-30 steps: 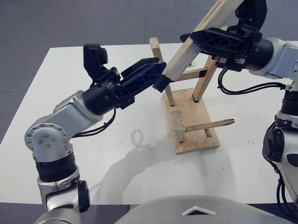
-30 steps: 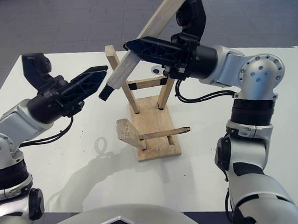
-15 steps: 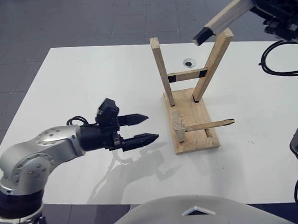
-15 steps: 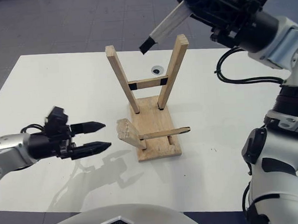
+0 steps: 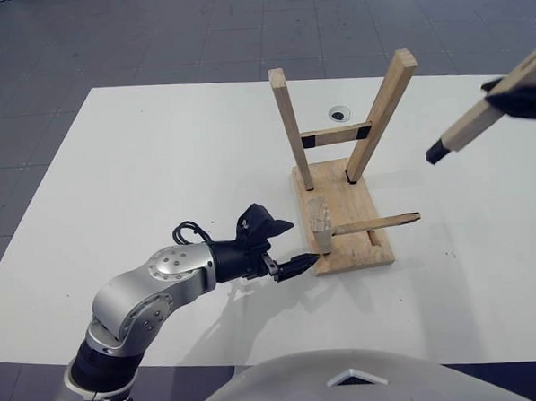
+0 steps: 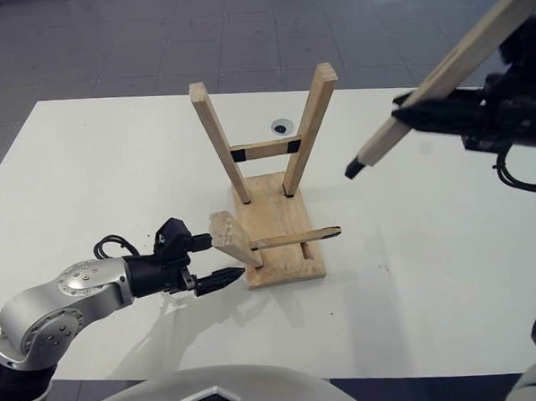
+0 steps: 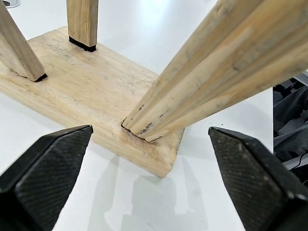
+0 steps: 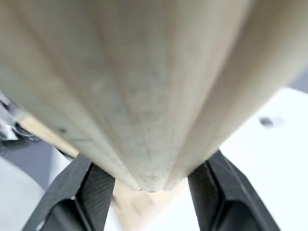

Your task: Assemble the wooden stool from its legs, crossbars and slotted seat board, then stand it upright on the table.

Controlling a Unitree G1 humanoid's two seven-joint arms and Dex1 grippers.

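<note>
Low on table [image 6: 113, 155] w/ L pincer [image 7: 150, 132]: fingers wide apart, nothing gripped. Just ahead, betw. the tips but not touching: foot of tilted leg [image 6: 230, 238], set in nearest corner of seat board [image 6: 283, 222]; board flat on table. Off that leg, away from L pincer: thin crossbar [image 6: 297, 238] over board. Further ahead, at board's far end: upright legs [image 6: 218, 145], a pair, joined by short crossbar [image 6: 265, 149]. Up in air w/ R pincer [image 6: 416, 112]: clamped on loose leg [image 6: 476, 50], dark-tipped end pointing down twd board, well apart from it.
</note>
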